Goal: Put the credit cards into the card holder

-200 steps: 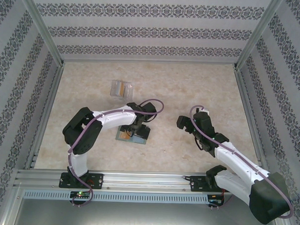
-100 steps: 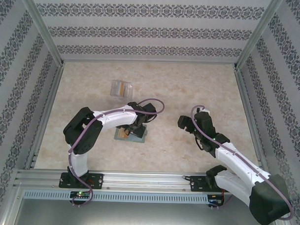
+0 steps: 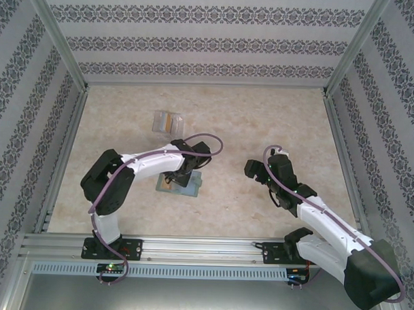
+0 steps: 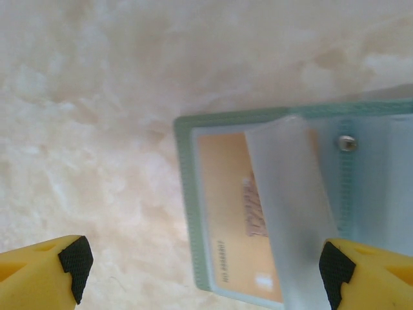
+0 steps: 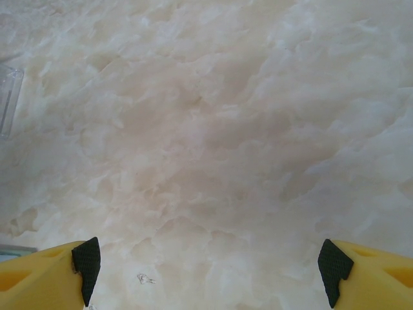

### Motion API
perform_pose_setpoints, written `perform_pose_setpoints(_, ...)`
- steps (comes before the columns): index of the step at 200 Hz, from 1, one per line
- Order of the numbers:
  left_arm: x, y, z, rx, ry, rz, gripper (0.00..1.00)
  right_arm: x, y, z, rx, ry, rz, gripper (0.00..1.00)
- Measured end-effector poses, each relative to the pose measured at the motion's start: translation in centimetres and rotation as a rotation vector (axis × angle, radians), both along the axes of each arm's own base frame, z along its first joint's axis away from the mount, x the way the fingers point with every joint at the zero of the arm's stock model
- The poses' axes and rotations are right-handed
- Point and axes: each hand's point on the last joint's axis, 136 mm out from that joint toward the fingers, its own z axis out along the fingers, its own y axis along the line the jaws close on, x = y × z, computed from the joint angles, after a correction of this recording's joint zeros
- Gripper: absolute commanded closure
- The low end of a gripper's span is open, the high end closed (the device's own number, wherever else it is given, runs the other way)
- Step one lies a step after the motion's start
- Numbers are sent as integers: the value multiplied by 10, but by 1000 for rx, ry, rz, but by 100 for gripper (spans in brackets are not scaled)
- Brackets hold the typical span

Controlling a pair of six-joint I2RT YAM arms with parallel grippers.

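In the top external view, the card holder (image 3: 185,189) lay left of centre beneath the left gripper (image 3: 182,176); the right gripper (image 3: 255,170) hung right of centre above the table (image 3: 263,116). In the left wrist view, the fingers stood wide apart and the holder lay open at right, with an orange-yellow card (image 4: 222,206) inside. In the right wrist view, the fingers stood apart over marble.
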Motion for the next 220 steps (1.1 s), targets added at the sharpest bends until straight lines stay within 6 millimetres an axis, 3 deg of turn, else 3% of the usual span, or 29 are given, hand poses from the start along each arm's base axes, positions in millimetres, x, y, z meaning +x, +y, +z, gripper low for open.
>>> perform_pose_setpoints(44, 4, 48, -10, 62, 21, 114, 4, -1, 8, -8, 12, 35, 38, 9)
perform_pose_setpoints(67, 1, 62, -11, 87, 23, 136, 4, 0, 10, -4, 14, 25, 51, 9)
perform_pose_setpoints(100, -2, 73, 9, 52, -41, 166, 4, 2, 15, -3, 23, 19, 74, 9)
perform_pose_setpoints(115, 1, 84, 22, 35, -90, 206, 4, 4, 23, -7, 29, 36, 109, 15)
perform_pose_setpoints(136, 2, 105, 29, 31, -124, 287, 4, 9, 51, -15, -8, 93, 235, 25)
perform_pose_setpoints(166, -10, 131, 28, 10, -140, 392, 3, 11, 129, -11, -34, 114, 500, 29)
perform_pose_setpoints(181, -11, 135, 36, -45, -177, 430, 2, 6, 157, -9, -41, 107, 591, 30)
perform_pose_setpoints(203, -3, 135, 59, -157, -270, 465, 1, 3, 186, -4, -57, 93, 670, 30)
perform_pose_setpoints(220, 7, 135, 83, -219, -338, 485, 1, 8, 195, 2, -59, 76, 683, 31)
